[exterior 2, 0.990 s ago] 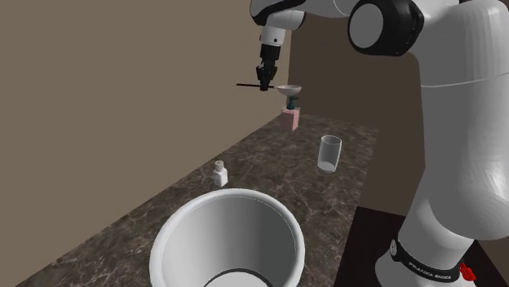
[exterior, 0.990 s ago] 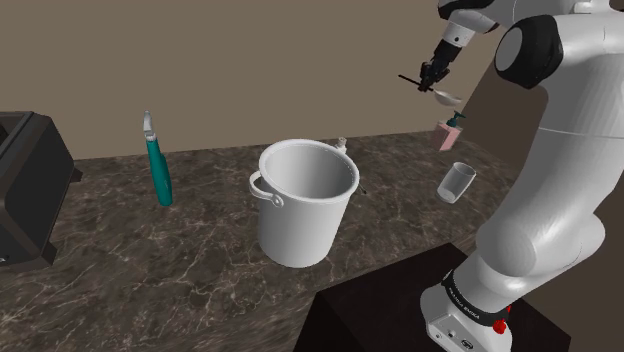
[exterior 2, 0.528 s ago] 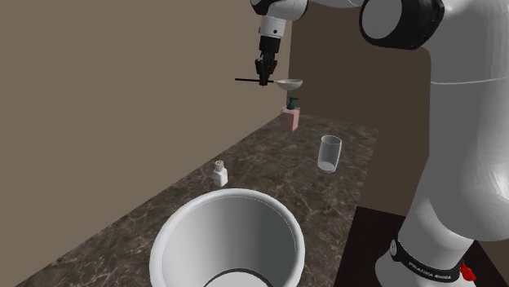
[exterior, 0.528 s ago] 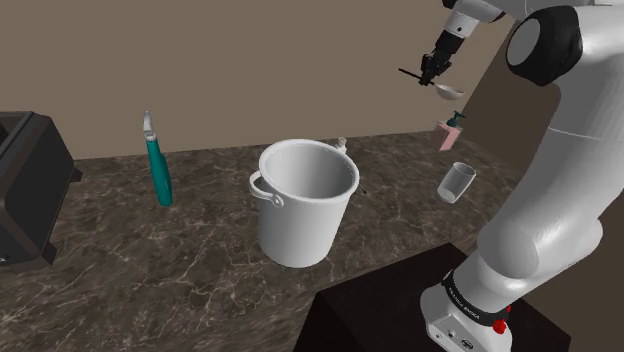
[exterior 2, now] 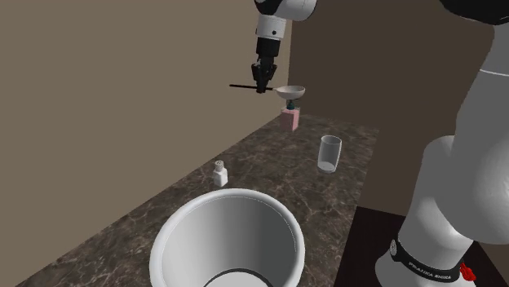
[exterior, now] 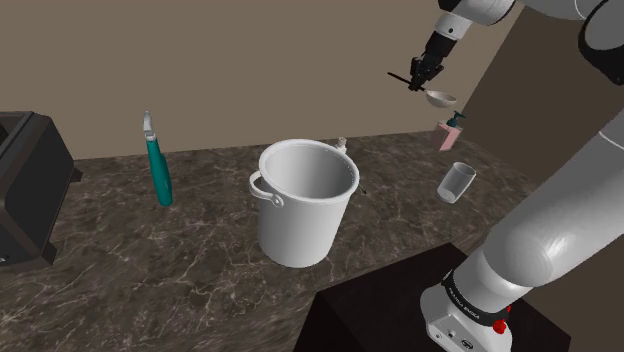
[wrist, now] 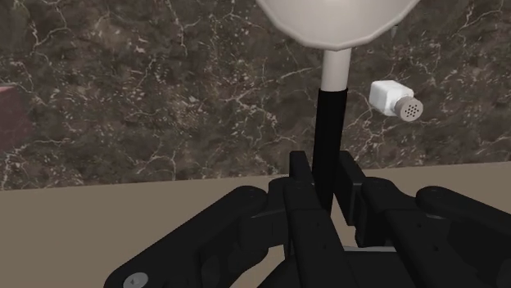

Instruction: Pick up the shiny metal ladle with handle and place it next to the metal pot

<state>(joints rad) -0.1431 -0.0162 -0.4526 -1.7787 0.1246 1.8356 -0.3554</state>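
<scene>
Two black fingers (wrist: 350,178) of the gripper (wrist: 326,176) are clamped on the thin, dark, rod-like handle of the ladle (wrist: 331,123), which runs straight out from between them to a pale neck and a round, smooth, whitish bowl. In the shoulder view the gripper (exterior: 418,78) holds the ladle (exterior: 440,98) high in the air, at about one o'clock from the pot (exterior: 305,215) and well apart from it. The handle lies close to level and the shallow bowl faces up, above the pink soap dispenser (exterior: 449,134).

The pot is a plain white-grey cylinder, tall and bucket-like, with a rolled rim and a loop handle on its side. It stands upright on the dark, veined marble counter (exterior: 150,260).

At about three o'clock from the pot stands a clear glass tumbler (exterior: 456,182). At nine to ten o'clock is a slim teal spray bottle (exterior: 158,170) with a pale nozzle, and farther that way a boxy black appliance (exterior: 30,190).

In the second exterior view the ladle (exterior 2: 289,90) hangs from the gripper (exterior 2: 261,84) just over the dispenser (exterior 2: 289,119). A small white shaker (exterior 2: 219,172) sits at twelve o'clock from the pot (exterior 2: 245,236), and the tumbler (exterior 2: 329,153) at about one o'clock. The shaker (wrist: 394,98) has a perforated cap.
</scene>
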